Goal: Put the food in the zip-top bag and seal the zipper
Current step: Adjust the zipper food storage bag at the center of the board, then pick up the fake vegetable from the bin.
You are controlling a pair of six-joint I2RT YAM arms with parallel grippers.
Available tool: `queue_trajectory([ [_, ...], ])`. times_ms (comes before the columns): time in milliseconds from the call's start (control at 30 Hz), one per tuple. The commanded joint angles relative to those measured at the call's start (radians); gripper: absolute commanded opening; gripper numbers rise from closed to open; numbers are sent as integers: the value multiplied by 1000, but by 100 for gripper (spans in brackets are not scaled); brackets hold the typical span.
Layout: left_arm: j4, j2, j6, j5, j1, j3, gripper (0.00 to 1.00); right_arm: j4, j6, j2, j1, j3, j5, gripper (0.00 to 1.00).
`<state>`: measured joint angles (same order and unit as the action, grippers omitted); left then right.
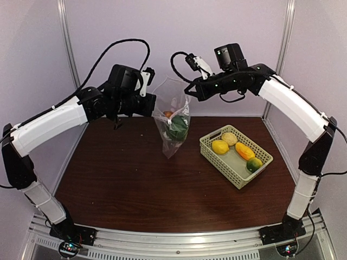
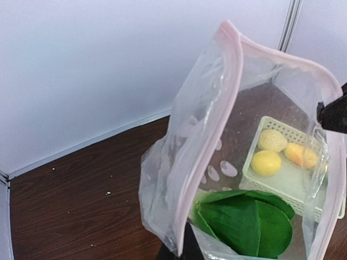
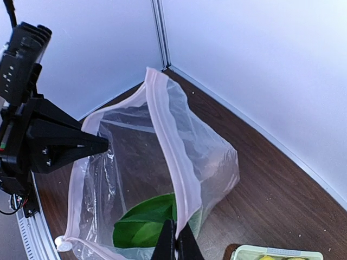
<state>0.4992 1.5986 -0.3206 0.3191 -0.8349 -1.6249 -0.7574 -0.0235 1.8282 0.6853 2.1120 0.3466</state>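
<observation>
The clear zip-top bag hangs above the table with its mouth open, held up by both grippers. My left gripper is shut on the bag's left rim, and in the left wrist view it pinches the pink zipper strip. My right gripper is shut on the opposite rim, also seen in the right wrist view. The green leafy vegetable lies in the bag with an orange-brown piece above it. The white slider tab sits at one end of the zipper.
The pale green lattice basket stands right of the bag. It holds a yellow lemon piece, a pale potato, an orange carrot-like piece and a green-orange piece. White walls stand close behind.
</observation>
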Motion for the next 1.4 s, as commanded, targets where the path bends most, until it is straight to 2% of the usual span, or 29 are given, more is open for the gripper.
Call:
queue_trajectory([
  [0, 4, 0, 93, 13, 5, -18, 0, -10, -6, 28, 13, -51, 55, 0],
  [133, -52, 8, 88, -182, 5, 38, 0, 9, 9, 29, 19, -138, 139, 5],
  [200, -64, 30, 71, -233, 5, 61, 0, 14, 10, 19, 20, -178, 140, 15],
  [300, -78, 55, 63, -245, 5, 94, 0, -7, -14, -12, 18, -215, 109, 44],
  [367, -93, 61, 71, -256, 6, 110, 0, -14, -34, -52, 8, -254, 73, 54],
  [433, -101, 68, 87, -273, 7, 118, 0, -5, -57, -107, -12, -318, 51, 59],
  [633, -84, 92, 140, -315, 10, 123, 0, 18, -133, -222, -160, -567, 3, 60],
  [767, -102, 91, 144, -378, 14, 154, 0, -15, -237, -211, -281, -635, 5, 59],
  [867, -143, 76, 130, -432, 19, 189, 0, -54, -362, -177, -324, -637, -39, 60],
  [1033, -180, 32, 127, -460, 34, 249, 0, -118, -572, -87, -325, -598, -114, 58],
  [1233, -196, -6, 124, -457, 39, 281, 0, -150, -621, 46, -325, -485, -146, 56],
  [1367, -196, -12, 124, -463, 40, 283, 0, -146, -652, 119, -323, -437, -130, 62],
])
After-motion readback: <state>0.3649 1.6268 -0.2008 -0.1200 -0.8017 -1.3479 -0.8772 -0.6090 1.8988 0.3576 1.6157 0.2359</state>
